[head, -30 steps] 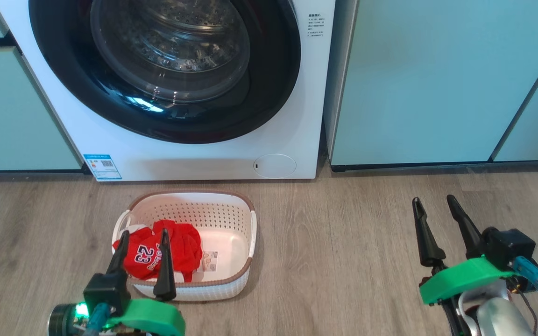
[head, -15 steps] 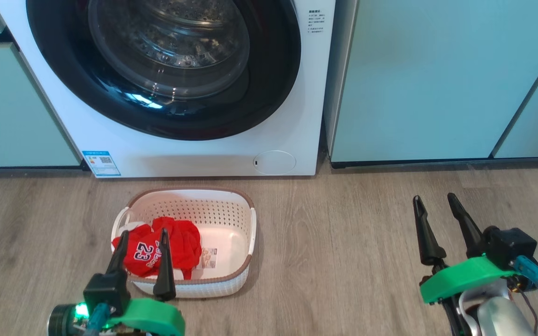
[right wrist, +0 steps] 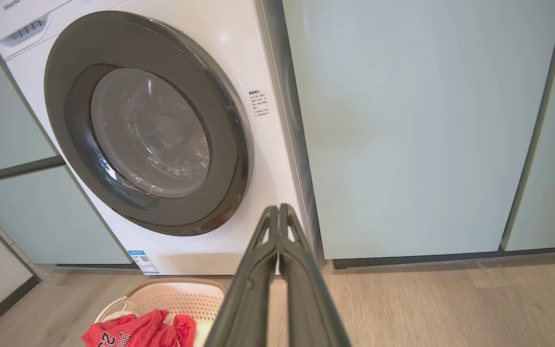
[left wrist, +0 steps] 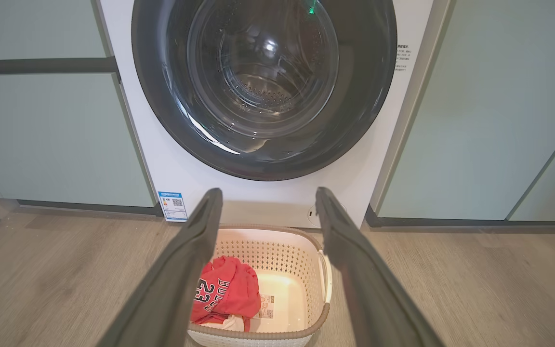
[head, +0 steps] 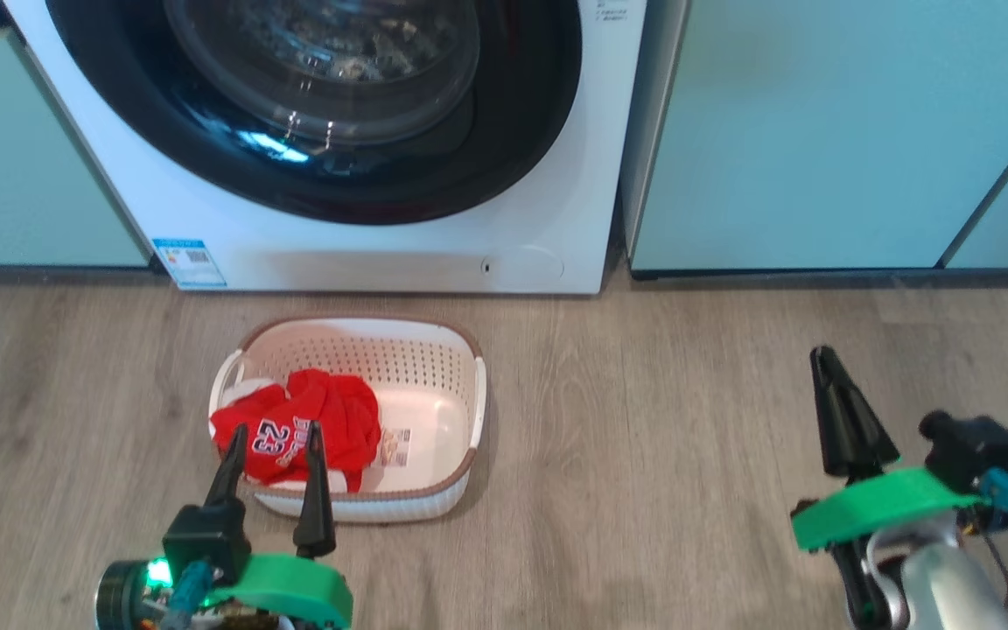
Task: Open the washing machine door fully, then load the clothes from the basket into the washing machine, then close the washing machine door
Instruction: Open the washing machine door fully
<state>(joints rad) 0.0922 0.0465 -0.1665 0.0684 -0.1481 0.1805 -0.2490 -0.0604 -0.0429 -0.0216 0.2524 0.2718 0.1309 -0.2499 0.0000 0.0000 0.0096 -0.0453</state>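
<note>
The washing machine (head: 381, 254) is found standing on the wooden floor (head: 644, 420) between pale teal cabinets (head: 819, 131). Its door (head: 521, 131) is seen shut, the black rim bulging out from the white front in the right wrist view. The perforated basket (head: 381, 359) is set on the floor just before the machine, below the door. The red jersey (head: 303, 420), numbered 23 and bundled with some white fabric, is lodged in the basket's left half; a sticker is exposed on the bare bottom beside it. The left claw (head: 274, 433) is held at the basket's near left side with its fingers spread wide and nothing gripped. The right claw (head: 822, 353) is held well to the right of the basket, above bare floor, its fingers pressed together on nothing.
</note>
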